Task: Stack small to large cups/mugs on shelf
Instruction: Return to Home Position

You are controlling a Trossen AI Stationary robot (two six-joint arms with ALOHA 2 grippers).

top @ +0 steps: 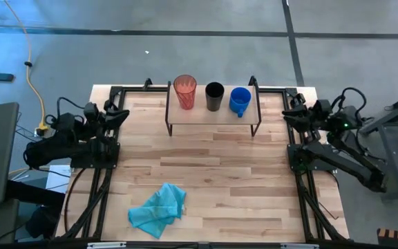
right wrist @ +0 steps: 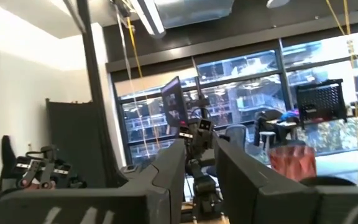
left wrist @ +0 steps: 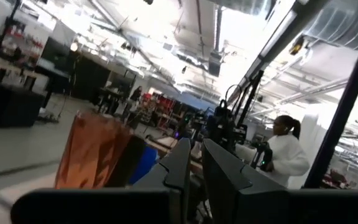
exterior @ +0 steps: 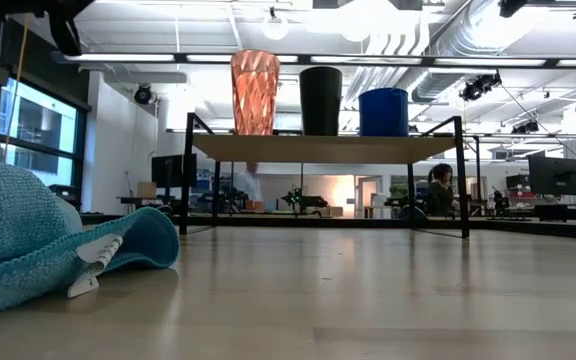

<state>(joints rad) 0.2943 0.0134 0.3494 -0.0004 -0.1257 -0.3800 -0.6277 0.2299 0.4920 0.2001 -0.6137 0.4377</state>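
On the shelf (top: 213, 119), a low rack at the table's far middle, three vessels stand upright in a row. From left to right they are the red-orange tumbler (top: 184, 90), the black cup (top: 214, 96) and the blue mug (top: 240, 101). The low view shows the tumbler (exterior: 255, 92), the black cup (exterior: 320, 100) and the blue mug (exterior: 383, 111) resting on their bases on the shelf board (exterior: 318, 148). My left gripper (top: 124, 115) (left wrist: 196, 162) waits at the table's left edge, shut and empty. My right gripper (top: 287, 115) (right wrist: 199, 162) waits at the right edge, its fingers close together and holding nothing.
A crumpled teal cloth (top: 159, 209) (exterior: 28, 240) lies near the table's near-left corner. Bare wooden tabletop (top: 213, 173) stretches between the shelf and the near edge. Beyond the table a person (left wrist: 284, 155) sits in the room.
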